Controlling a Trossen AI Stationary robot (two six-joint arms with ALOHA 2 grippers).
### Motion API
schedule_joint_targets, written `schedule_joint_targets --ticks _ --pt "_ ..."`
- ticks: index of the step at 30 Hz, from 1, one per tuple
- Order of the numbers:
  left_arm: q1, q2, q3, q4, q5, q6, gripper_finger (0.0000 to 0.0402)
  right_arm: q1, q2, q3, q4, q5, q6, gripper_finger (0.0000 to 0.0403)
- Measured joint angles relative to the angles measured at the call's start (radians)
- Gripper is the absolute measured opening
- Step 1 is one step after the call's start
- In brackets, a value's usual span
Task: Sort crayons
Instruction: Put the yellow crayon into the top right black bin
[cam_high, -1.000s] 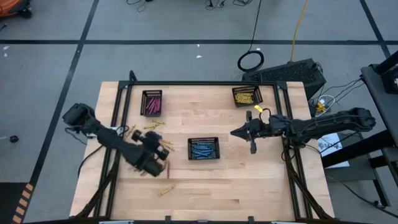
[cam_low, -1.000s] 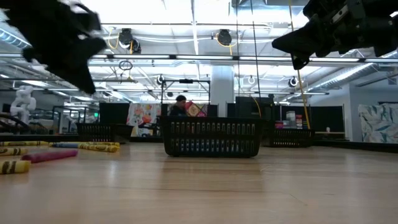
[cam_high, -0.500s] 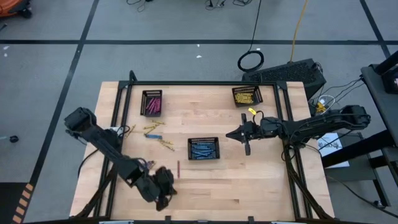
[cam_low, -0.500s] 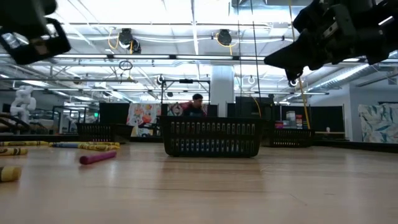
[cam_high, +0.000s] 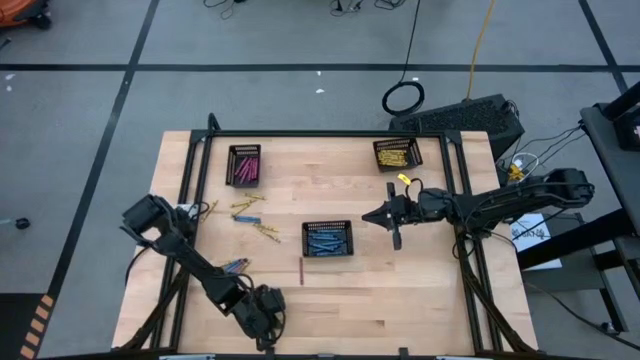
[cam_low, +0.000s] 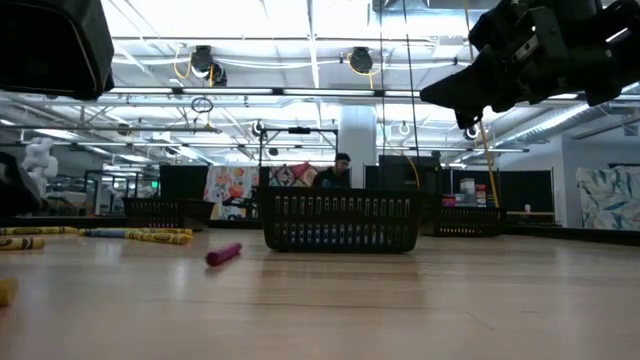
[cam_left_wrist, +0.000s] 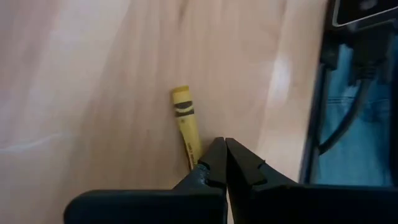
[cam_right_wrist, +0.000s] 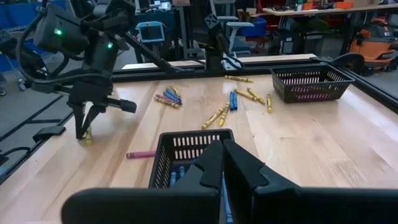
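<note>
Loose crayons (cam_high: 247, 210) lay scattered on the pale wooden table (cam_high: 420, 290) toward nine o'clock in the high view, mostly yellow with a blue one among them, and a few more (cam_high: 234, 265) lay nearer the front edge. A single pink crayon (cam_high: 301, 270) rested alone at about seven o'clock from the middle tray (cam_high: 328, 240), which held blue crayons. A tray of pink crayons (cam_high: 244, 165) sat at eleven o'clock on the table and a tray of yellow crayons (cam_high: 397, 153) at one o'clock, all three trays well apart.

At the table's seven o'clock edge the left gripper (cam_high: 265, 318) pointed down with its fingers clenched together, holding nothing; in the left wrist view their tips (cam_left_wrist: 222, 163) hung just above the near end of a yellow crayon (cam_left_wrist: 187, 124) lying flat on the wood. The right gripper (cam_high: 392, 218), likewise pressed shut and empty, hovered at three o'clock of the middle tray, above the surface.

The table was light planked wood inside a black metal frame (cam_high: 320, 133), standing on grey floor marked with dark tape lines (cam_high: 120, 95). Cables (cam_high: 405, 97) trailed on the floor at twelve o'clock. In the low view the room behind showed bright ceiling lights (cam_low: 300, 20), exposed pipes and a person (cam_low: 340, 172) beyond the middle tray.
</note>
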Motion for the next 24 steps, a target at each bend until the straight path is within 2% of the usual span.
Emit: schedule_joint_targets --ticks 7,14,18,21,24 --pt "0.001 -0.036 0.001 -0.118 -0.008 0.002 0.0 0.0 0.0 0.0 0.002 0.0 0.0 0.0002" --pt "-0.013 -0.139 0.037 -0.231 -0.136 -0.003 0.0 0.0 0.0 0.0 0.009 0.0 0.0 0.0002" --pt "-0.014 -0.143 0.034 -0.263 -0.173 -0.071 0.0001 0.0 0.0 0.0 0.009 0.0 0.0 0.0002" --pt "-0.003 -0.144 0.037 -0.304 -0.166 -0.071 0.0015 0.0 0.0 0.0 0.009 0.0 0.0 0.0002" --pt "0.004 -0.15 0.035 -0.414 -0.147 -0.071 0.0048 0.0 0.0 0.0 0.008 0.0 0.0 0.0002"
